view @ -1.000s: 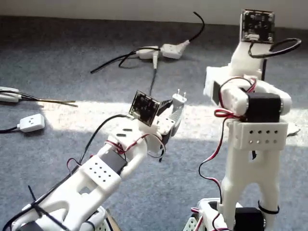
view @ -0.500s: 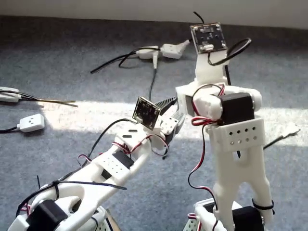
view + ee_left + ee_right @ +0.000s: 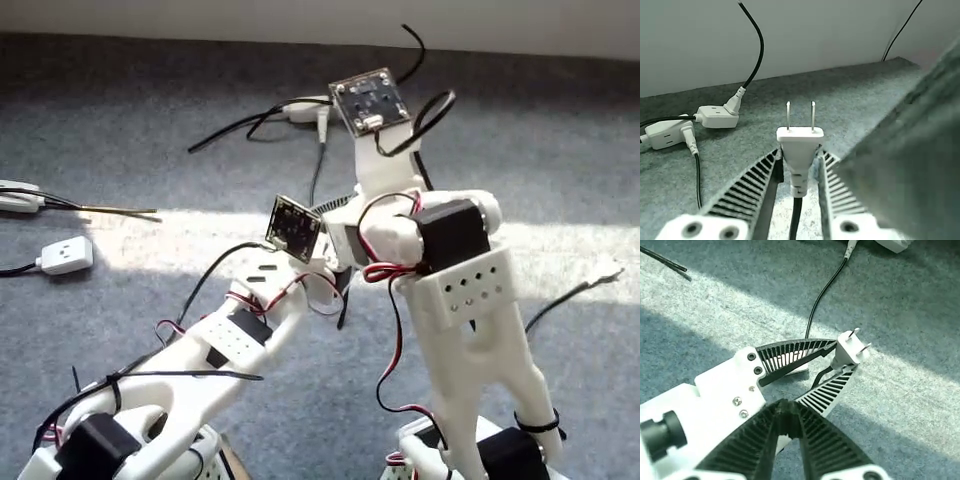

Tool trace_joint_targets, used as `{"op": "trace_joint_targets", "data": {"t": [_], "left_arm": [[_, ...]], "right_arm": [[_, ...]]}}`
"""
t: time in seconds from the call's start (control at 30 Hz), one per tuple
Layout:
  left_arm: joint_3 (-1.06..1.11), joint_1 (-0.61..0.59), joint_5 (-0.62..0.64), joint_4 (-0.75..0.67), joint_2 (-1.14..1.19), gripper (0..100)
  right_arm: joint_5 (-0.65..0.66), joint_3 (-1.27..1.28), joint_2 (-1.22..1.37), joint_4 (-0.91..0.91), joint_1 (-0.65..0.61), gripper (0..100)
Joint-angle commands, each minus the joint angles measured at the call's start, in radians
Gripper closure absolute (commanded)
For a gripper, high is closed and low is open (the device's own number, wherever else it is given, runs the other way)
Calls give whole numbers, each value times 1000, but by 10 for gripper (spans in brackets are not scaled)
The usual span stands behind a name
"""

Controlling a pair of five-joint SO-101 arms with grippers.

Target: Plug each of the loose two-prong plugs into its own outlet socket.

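My left gripper [image 3: 798, 156] is shut on a white two-prong plug [image 3: 799, 142], prongs pointing away toward the far wall. Its black cord hangs down between the ribbed fingers. The right wrist view looks down on that same plug [image 3: 849, 350] in the left gripper [image 3: 842, 358], just beyond my right gripper [image 3: 786, 410], which is shut with nothing in it. Two white outlet sockets [image 3: 715, 116] lie joined by cords on the carpet at the back. In the high view the right arm [image 3: 450, 240] stands over the tip of the left arm [image 3: 235, 335].
Another white socket block [image 3: 65, 255] lies at the left on the grey carpet, with one more [image 3: 15, 198] at the left edge. A loose plug on a black cord [image 3: 604, 272] lies at the right. Black cables [image 3: 240, 125] trail across the back.
The right arm has swung left across the table and now stands over the left gripper, hiding the plug in the high view. The left arm has barely shifted, still holding the plug.
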Motion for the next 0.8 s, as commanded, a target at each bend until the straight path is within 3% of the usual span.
{"op": "trace_joint_targets", "data": {"t": [0.0,0.27,0.43,0.77], "left_arm": [[-1,-5,8,-23,-7,994],[119,1,9,-21,-213,994],[191,25,8,-18,-344,994],[208,74,5,-17,-357,994]], "right_arm": [[3,111,-27,-116,2,991],[11,260,-25,-375,183,991],[68,260,-25,-433,197,991],[71,260,-25,-452,197,991]]}}
